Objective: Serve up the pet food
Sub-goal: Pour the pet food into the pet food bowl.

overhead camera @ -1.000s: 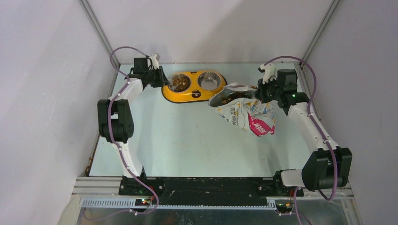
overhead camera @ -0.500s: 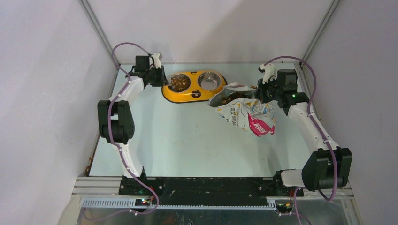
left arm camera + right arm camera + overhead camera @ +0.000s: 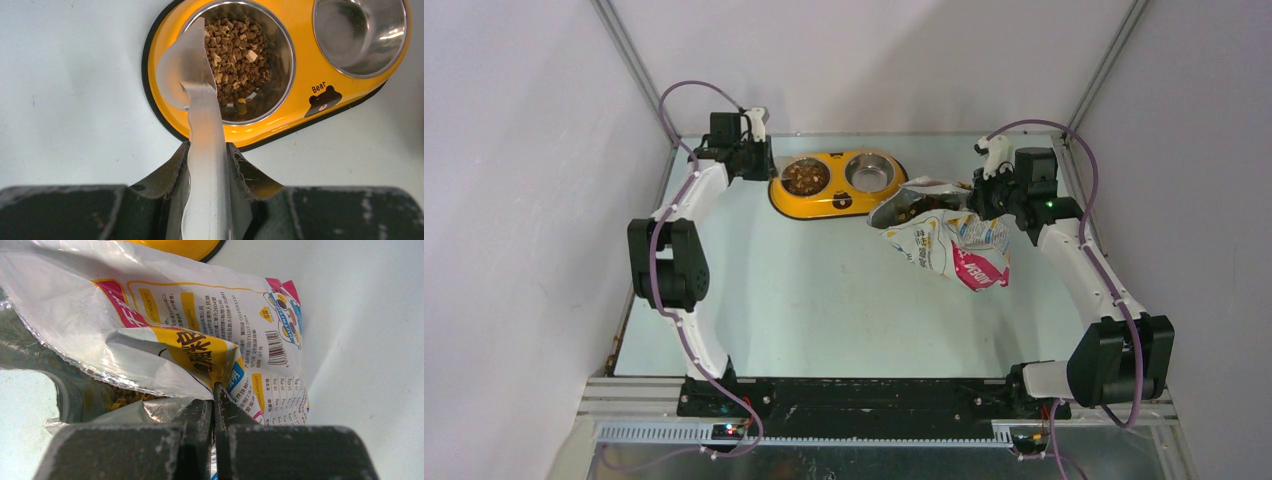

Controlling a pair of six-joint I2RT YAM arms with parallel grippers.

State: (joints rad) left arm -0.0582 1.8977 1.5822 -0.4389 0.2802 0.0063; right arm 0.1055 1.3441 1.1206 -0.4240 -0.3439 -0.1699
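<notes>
Both jaws of the left gripper (image 3: 207,150) pinch the clear scoop (image 3: 187,65) by its handle, part open around it, the scoop's head over the left rim of the bowl (image 3: 300,80), whose left cup holds kibble (image 3: 240,50). The right gripper (image 3: 214,405) is clamped tight on a fold of the bag (image 3: 190,310), just right of the bowl. Since a second ago the left gripper has risen a little by the bowl's left edge; the bag has not moved.

brown kibble (image 3: 235,55), yellow bowl (image 3: 300,117), yellow-white bag (image 3: 175,305)

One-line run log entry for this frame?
left claw: shut on scoop, by cup holding kibble | right claw: shut on bag edge | other cup: empty
</notes>
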